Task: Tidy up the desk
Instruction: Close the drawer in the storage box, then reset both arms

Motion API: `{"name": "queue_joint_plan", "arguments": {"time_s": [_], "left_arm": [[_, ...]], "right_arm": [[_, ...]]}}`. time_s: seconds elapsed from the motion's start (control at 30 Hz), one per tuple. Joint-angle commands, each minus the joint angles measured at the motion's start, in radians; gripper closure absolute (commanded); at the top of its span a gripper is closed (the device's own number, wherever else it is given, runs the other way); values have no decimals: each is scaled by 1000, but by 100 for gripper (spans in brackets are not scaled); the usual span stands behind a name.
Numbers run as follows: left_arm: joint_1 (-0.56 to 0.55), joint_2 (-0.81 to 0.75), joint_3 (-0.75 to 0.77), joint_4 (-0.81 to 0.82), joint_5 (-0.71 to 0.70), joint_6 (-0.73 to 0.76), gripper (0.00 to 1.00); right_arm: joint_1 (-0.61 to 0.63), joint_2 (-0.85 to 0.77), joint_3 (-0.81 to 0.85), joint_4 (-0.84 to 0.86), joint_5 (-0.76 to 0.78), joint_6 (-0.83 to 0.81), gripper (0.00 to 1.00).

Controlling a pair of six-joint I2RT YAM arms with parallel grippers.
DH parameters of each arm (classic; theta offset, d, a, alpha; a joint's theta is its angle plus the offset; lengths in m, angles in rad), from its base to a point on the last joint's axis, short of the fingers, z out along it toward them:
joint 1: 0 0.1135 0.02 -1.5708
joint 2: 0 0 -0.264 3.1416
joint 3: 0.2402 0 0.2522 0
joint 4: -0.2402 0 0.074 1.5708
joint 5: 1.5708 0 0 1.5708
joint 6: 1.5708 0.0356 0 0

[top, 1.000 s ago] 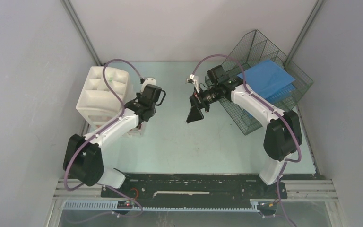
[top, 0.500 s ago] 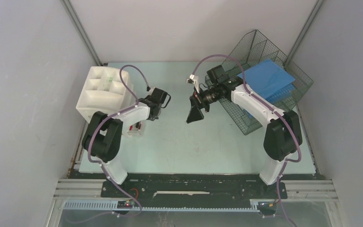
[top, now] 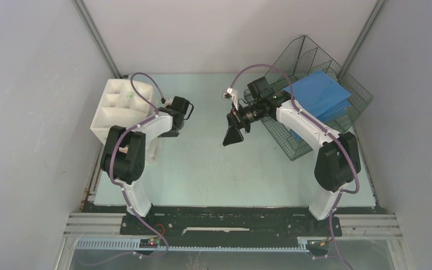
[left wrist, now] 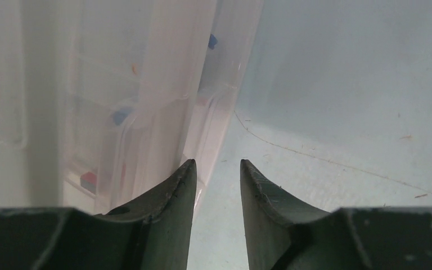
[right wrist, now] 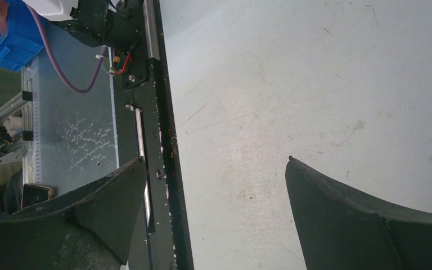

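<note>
The desk (top: 214, 163) is seen in the middle, pale green and flat. It is shut in by grey walls (top: 34, 84), and a black rail (top: 230, 216) is fixed along its near edge.

A white drawer box (top: 121, 109) is stood on the back left part of the desk. Small red and blue bits (left wrist: 89, 180) are seen through its plastic, but they are too blurred to be named.

A wire basket (top: 315, 62) is placed at the back right, and a blue sheet (top: 318, 93) is laid in it.

The left gripper (left wrist: 216, 166) is held low, just beside the drawer box. Its fingers are kept a little apart, and nothing is held between them.

The right gripper (right wrist: 215, 160) is held above the middle of the desk. Its fingers are spread wide, and nothing is held between them.
</note>
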Motion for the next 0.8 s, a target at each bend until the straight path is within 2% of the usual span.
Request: {"name": "queue_joint_plan", "arguments": {"time_s": [0.0, 0.13, 0.23, 0.43, 0.57, 0.67, 0.7, 0.77], "left_arm": [[39, 17, 50, -34, -46, -24, 57], [47, -3, 60, -43, -26, -18, 56], [33, -77, 22, 8, 118, 41, 53], [-14, -321, -124, 170, 481, 110, 38], [-34, -535, -199, 258, 595, 105, 24], [-33, -699, -225, 290, 620, 93, 5], [-32, -747, -225, 294, 626, 91, 1], [-24, -821, -210, 291, 671, 82, 0]], "right_arm": [[-12, -64, -2, -4, -20, -10, 0], [-16, -81, 0, -6, -1, -21, 0], [-11, -105, 13, -29, 48, -52, 0], [-8, -236, 15, -18, 316, -134, 0], [-33, -362, -35, 77, 507, -143, 0], [-90, -457, -63, 162, 550, -8, 0], [-119, -491, -77, 194, 530, 49, 0], [-151, -561, -110, 250, 498, 158, 0]]}}
